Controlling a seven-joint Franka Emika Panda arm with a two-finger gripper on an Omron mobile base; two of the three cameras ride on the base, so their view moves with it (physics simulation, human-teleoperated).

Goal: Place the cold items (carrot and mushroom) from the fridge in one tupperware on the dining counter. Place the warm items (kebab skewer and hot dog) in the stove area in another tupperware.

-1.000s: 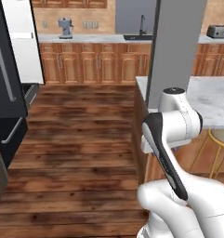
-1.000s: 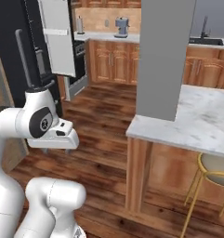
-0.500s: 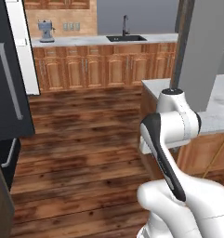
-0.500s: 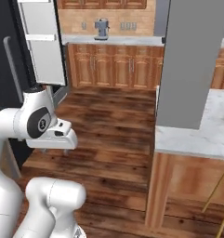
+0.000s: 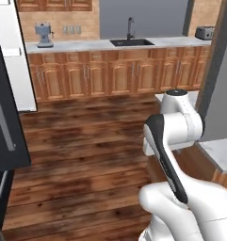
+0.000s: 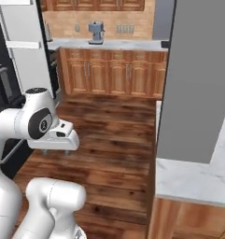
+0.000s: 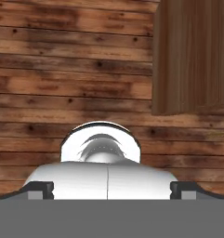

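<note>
Now the robot is driving across the kitchen with its arm tucked in.
Best to roll slowly and stop facing the fridge (image 5: 6, 122), which stands just left of the arm (image 5: 174, 132). Arm is folded close, pointing down at the wood floor (image 7: 62, 69). I cannot tell if the hand is spread or pressed together. The dining counter (image 6: 198, 177) is right beside it.

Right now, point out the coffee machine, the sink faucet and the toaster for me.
coffee machine (image 5: 44, 35): left base view, middle of its grey body.
sink faucet (image 5: 130, 27): left base view, upright dark spout.
toaster (image 5: 206, 32): left base view, its front face.
</note>
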